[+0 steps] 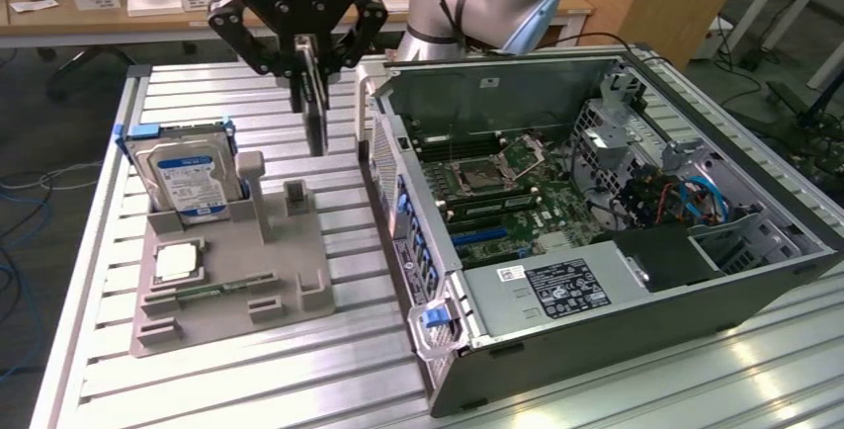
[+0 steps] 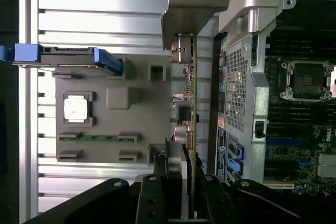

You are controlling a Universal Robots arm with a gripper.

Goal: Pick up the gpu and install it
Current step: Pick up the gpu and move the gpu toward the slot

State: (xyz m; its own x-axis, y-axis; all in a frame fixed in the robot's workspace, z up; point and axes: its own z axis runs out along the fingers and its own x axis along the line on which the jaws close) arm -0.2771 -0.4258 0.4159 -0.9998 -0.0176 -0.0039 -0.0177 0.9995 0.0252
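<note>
The gpu (image 1: 314,113) is a thin dark card hanging edge-on in the air, between the grey holder and the open computer case. My gripper (image 1: 307,65) is shut on its upper edge. The card's lower end hangs clear above the slatted table, apart from the holder. In the wrist view the gpu (image 2: 192,103) runs as a slim strip away from my gripper (image 2: 181,184), ending in its grey metal bracket (image 2: 191,9). It lies alongside the case's perforated rear wall (image 2: 236,93).
The grey holder (image 1: 257,261) carries an upright blue-labelled hard drive (image 1: 192,180), a square silver chip (image 1: 178,263) and a memory stick (image 1: 211,292). The open case (image 1: 738,291) with its motherboard (image 1: 508,187) lies at the exterior view's right. Desks stand behind.
</note>
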